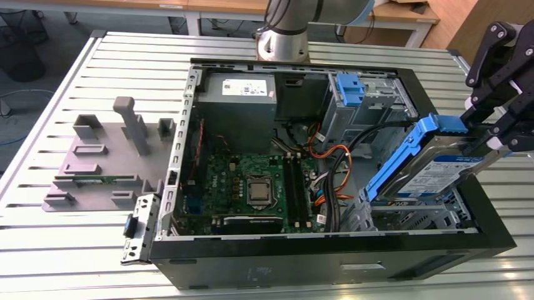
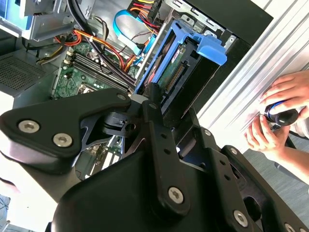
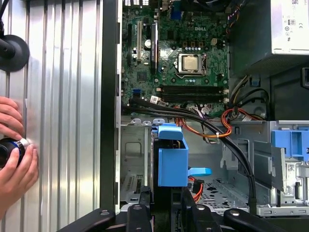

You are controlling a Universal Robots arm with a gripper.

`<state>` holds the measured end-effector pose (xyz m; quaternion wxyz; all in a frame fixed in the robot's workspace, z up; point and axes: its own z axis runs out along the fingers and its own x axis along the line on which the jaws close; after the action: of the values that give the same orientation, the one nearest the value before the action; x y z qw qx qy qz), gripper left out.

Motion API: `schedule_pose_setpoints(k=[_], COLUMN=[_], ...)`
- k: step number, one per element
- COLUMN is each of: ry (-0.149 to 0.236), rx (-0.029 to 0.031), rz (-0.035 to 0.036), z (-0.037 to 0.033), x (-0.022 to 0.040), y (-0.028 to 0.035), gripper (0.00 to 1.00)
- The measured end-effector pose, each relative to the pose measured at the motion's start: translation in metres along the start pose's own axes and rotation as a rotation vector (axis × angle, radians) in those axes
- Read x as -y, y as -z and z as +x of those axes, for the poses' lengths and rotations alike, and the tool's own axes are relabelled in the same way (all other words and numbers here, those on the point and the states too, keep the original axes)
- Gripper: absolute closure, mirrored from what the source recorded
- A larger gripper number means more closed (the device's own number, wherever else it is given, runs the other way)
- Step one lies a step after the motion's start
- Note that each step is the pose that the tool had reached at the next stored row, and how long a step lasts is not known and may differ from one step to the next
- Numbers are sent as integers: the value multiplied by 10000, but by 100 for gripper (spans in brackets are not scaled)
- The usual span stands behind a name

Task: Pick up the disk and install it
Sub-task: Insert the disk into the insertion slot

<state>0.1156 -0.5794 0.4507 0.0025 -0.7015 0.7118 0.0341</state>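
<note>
While the disk (image 1: pixel 434 167) was held tilted over the drive bay (image 1: pixel 401 219), at the exterior view's right of the open computer case (image 1: pixel 334 257), its lower end was seen dipped into the bay and its upper end raised toward the gripper (image 1: pixel 501 140). The claw was closed on that raised end. As far as could be judged in the second wrist view, the jaws were pressed against the 2 flat faces just by the blue carrier (image 2: pixel 211 48).

The disk was judged to be stiff and fairly heavy for its size, with smooth metal faces liable to slip and electronics vulnerable to knocks. The plastic carrier was judged more flexible, so a hold across the metal body, away from the connector edge, was thought safest.

Orange and black cables (image 1: pixel 334 169) were seen lying just beside the bay. A person's hands (image 3: pixel 14 159) were seen resting on the slatted table (image 3: pixel 63 96), apart from the case.
</note>
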Motion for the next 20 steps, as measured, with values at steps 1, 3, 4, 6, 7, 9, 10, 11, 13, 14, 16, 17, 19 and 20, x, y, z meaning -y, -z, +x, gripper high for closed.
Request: schedule_pose_setpoints(k=[1, 3, 4, 6, 7, 9, 10, 11, 13, 14, 16, 17, 19, 20], ry=[-4, -57, -70, -73, -73, -73, -73, -74, -75, -75, -75, -75, -75, -75], rx=[1, 3, 2, 3, 3, 4, 5, 4, 3, 4, 2, 1, 4, 4], rz=[0, 3, 4, 4, 4, 4, 4, 4, 4, 4, 4, 4, 4, 4], z=[0, 0, 0, 0, 0, 0, 1, 1, 1, 1, 2, 2, 2, 2], x=[0, 1, 0, 1, 0, 1, 1, 1, 1, 2, 2, 1, 2, 2], y=[-1, -3, -3, -3, -3, -7, -12, -17, -26, -30, -31, -31, -33, -35], gripper=[65, 65, 65, 65, 65, 65, 65, 65, 65, 65, 65, 65, 65, 65])
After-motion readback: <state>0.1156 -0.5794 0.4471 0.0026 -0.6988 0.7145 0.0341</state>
